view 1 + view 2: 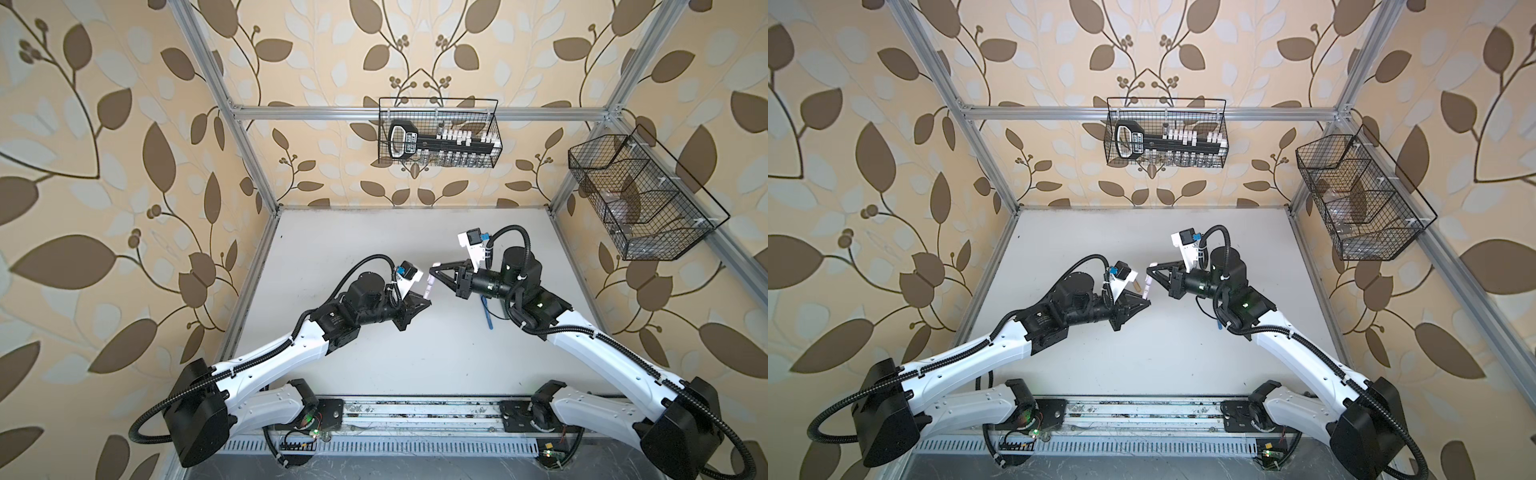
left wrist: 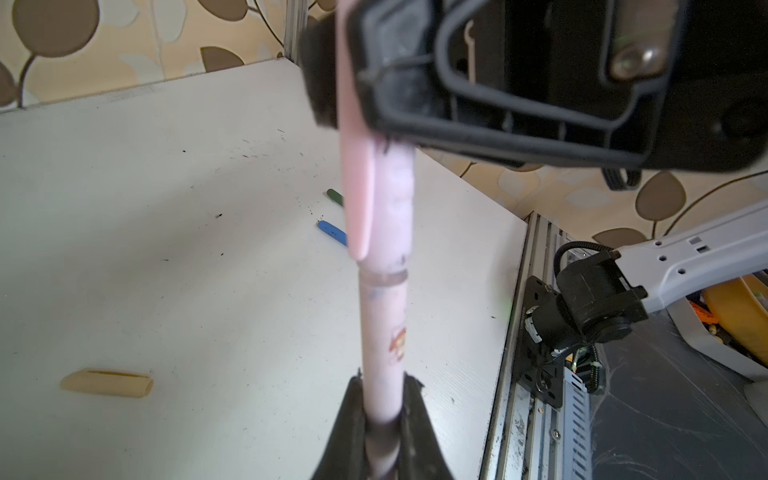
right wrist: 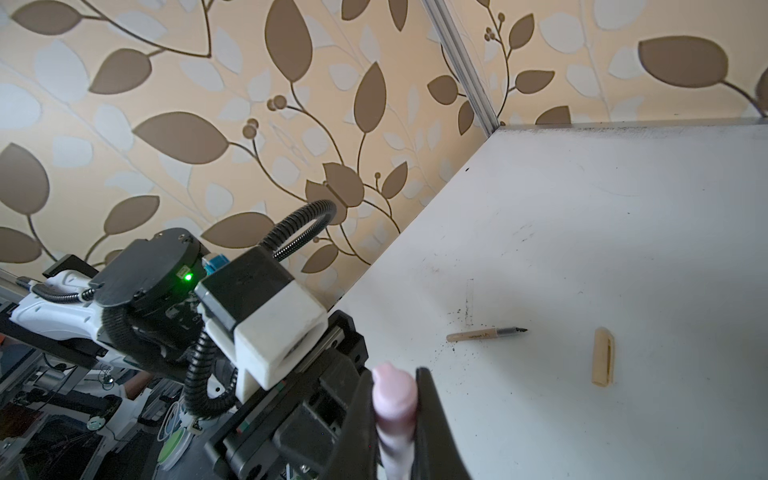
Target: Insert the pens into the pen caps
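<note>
Slim pink pen [image 2: 382,332] sits in rounded, clipped pink cap [image 2: 395,199].

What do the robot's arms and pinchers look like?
The left arm and right arm have white shells with black joints. Ribbed black cables loop along them. The left gripper and right gripper are black, pointed triangles. Each wrist carries a white-and-black camera box, and a small green light glows on the left arm.

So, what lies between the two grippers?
The pink pen and its cap, left gripper to right gripper; the left wrist view shows it.
</note>
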Tool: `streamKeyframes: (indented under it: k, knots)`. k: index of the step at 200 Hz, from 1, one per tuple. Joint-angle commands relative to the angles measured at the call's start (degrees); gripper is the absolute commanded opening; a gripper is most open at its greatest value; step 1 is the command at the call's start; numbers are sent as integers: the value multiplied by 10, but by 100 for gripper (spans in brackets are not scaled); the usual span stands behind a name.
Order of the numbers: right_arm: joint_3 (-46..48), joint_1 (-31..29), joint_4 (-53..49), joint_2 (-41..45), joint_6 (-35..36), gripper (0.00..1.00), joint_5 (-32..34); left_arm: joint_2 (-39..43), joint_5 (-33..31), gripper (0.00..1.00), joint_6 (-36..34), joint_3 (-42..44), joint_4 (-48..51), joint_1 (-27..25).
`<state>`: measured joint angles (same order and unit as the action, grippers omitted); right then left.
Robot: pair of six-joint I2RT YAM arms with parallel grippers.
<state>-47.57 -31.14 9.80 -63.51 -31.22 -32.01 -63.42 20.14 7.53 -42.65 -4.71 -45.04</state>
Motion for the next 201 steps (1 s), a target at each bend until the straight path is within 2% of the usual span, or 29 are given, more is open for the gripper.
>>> streamKeyframes:
  k: [1, 39, 80, 106, 141, 168, 201]
  knots:
    - [-6, -7, -9, -3, -2, 0, -26, 9, -31, 0, -28, -52, -77, -2]
    - [7, -23, -16, -9, 1, 0, -26, 0, -49, 0, -47, -77, -150, 20]
    - [32, -43, -15, -18, 2, 0, -19, -20, -20, 0, -34, -115, -224, 70]
    - [50, -50, -16, -29, 4, 0, -11, -34, 16, 0, 14, -132, -289, 112]
    - [63, -61, -39, -30, 20, 0, -4, -48, 51, 0, 39, -157, -303, 142]
    - [71, -60, -50, -16, 28, 0, -6, -37, 84, 0, 69, -142, -316, 175]
    - [38, -51, -72, -4, 41, 0, -25, -35, 130, 0, 54, -133, -237, 177]
